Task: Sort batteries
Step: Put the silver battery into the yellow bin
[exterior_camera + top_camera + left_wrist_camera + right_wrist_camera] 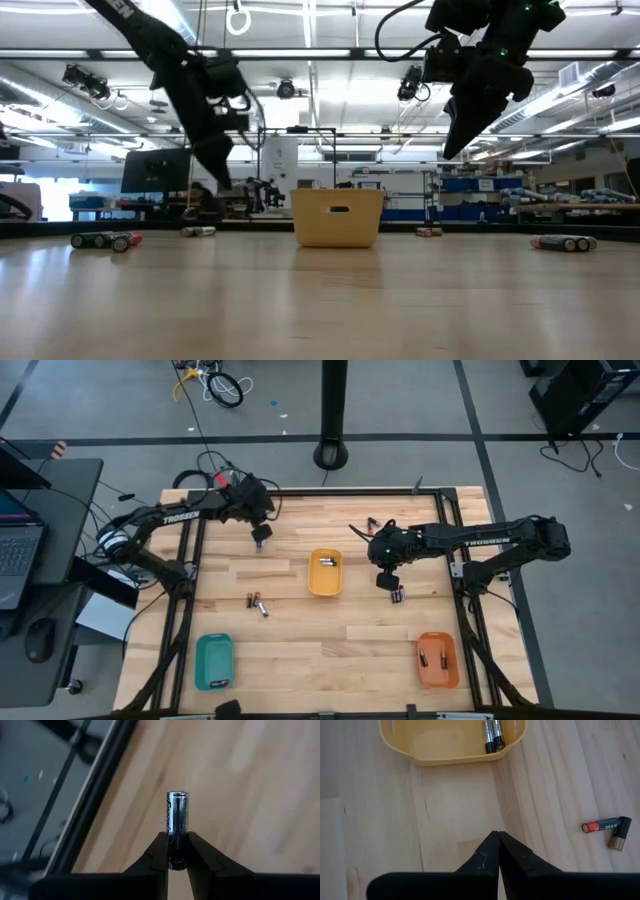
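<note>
My left gripper point(261, 536) hovers over the far-left part of the table, shut on a silvery battery point(177, 820). My right gripper point(498, 839) is shut and holds nothing. It hangs above the wood just right of the yellow tray point(325, 572), in which two batteries point(492, 734) lie. Three loose batteries point(607, 830) lie on the table beside the right gripper. More batteries point(257, 602) lie left of the yellow tray, and a few point(372, 522) near the far edge. My left gripper pinches the silvery battery by its lower end point(176, 851) between its two fingers point(159, 851). The battery runs along the fingers, and most of it sticks out beyond their tips. It is lifted clear of the table.
A teal tray point(213, 660) sits at the near left, with something small inside. An orange tray point(437, 658) at the near right holds two batteries. The black frame rails point(190, 560) run along the table's sides. Bare wood lies between the trays.
</note>
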Motion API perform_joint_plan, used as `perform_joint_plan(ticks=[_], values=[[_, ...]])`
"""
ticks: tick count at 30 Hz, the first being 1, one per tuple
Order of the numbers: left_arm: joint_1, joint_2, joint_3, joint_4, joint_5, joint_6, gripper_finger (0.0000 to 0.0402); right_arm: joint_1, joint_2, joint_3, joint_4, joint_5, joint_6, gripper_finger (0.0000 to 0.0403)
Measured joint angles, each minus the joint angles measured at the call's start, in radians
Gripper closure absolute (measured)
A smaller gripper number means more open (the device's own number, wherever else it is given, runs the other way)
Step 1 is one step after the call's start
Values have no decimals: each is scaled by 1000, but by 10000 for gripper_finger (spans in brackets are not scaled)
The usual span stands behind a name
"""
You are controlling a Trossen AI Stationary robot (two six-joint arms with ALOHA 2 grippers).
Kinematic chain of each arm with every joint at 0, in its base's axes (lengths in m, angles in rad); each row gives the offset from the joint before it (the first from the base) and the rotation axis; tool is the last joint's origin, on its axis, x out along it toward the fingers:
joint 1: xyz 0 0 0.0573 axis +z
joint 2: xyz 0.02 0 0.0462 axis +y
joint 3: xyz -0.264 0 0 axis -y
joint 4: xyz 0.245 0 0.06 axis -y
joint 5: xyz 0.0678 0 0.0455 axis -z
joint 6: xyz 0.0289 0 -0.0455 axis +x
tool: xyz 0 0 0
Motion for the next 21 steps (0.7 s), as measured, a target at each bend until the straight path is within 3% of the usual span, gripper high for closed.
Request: perform_joint_plan(ticks=[13,21], values=[[-321,1,150,58,105,-44,354,0,-43,0,-85,56,21,386],[-449,111,232,77,105,-79,354,0,-68,0,-92,59,34,392]])
